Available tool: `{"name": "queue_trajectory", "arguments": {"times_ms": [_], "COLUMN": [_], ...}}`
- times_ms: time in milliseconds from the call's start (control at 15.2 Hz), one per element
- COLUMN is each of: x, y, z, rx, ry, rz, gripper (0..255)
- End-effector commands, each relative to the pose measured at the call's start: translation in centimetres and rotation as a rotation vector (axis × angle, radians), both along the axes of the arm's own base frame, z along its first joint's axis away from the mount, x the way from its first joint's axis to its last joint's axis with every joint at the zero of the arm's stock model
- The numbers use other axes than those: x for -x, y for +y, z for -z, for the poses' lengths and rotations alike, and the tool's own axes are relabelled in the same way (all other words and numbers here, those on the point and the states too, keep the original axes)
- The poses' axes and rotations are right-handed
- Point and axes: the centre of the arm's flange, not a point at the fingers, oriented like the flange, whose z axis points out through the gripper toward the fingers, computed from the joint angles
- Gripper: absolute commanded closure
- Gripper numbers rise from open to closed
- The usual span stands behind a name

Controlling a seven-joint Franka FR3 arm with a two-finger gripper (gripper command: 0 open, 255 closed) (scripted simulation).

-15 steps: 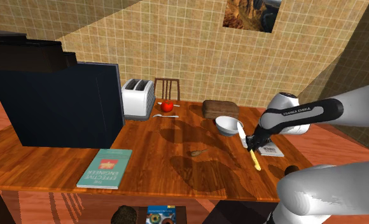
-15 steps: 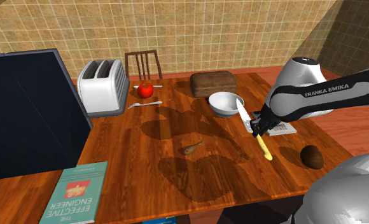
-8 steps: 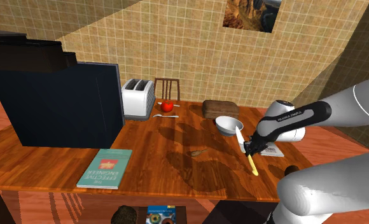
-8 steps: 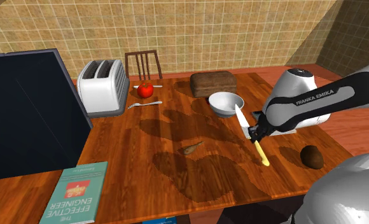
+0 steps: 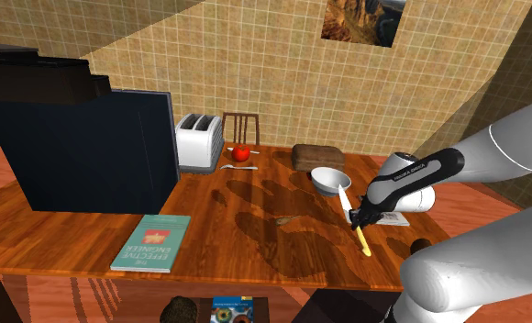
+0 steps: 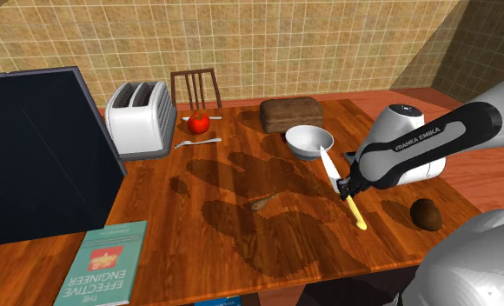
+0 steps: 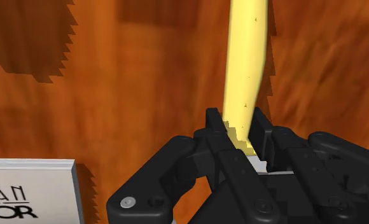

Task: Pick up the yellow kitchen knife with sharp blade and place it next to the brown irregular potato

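Claw [image 6: 346, 187] state: closed on the knife [image 6: 357, 213]. In the wrist view you can see both black fingers [image 7: 216, 122] pressed against the sides of the yellow handle [image 7: 247, 63], close to where it meets the pale blade.

Knife attitude: tilted. The yellow handle slopes down and away from the claw toward the table [image 6: 242, 252], and the white blade [image 6: 330, 162] sticks up on the opposite side. You cannot tell whether the handle's tip touches the wood.

Writing, nearest first:
- Arm link [image 6: 415, 143] just behind the claw reads "FRANKA EMIKA" in white on a black band.
- White card [image 7: 27, 191] lies flat on the table right beside the claw. Only the line ends "AN" and "ROR" can be read in the wrist view.
- Teal book [image 6: 102, 265], well away from the claw at the table's opposite end, reads "THE EFFECTIVE ENGINEER".

Potato [image 6: 427, 214]: brown and lumpy, on the table near the claw on the handle side. It is apart from the knife, with bare wood between them.

Further out:
- White bowl [image 6: 308, 141] near the claw on the blade side.
- Dark loaf [image 6: 291, 114] just past the bowl.
- Small brown scrap [image 6: 261, 202] lying midway toward the book.
- Red fruit [image 6: 198, 123] and white toaster [image 6: 138, 117] well away, at the table's wall edge.
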Motion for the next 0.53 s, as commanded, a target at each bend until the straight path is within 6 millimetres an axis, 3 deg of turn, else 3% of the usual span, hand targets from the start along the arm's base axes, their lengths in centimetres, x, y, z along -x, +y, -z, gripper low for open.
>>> {"name": "queue_trajectory", "arguments": {"times_ms": [0,198,264,462], "x": [0.09,0.09,0.08,0.09], "y": [0.05,0.05,0.05,0.08], "z": [0.25,0.26,0.28,0.33], "rx": [-0.004,-0.004,-0.004,-0.004], "ry": [0.005,0.005,0.005,0.005], "rz": [0.0,0.0,0.0,0.0], "gripper": [255,255,0,0]}}
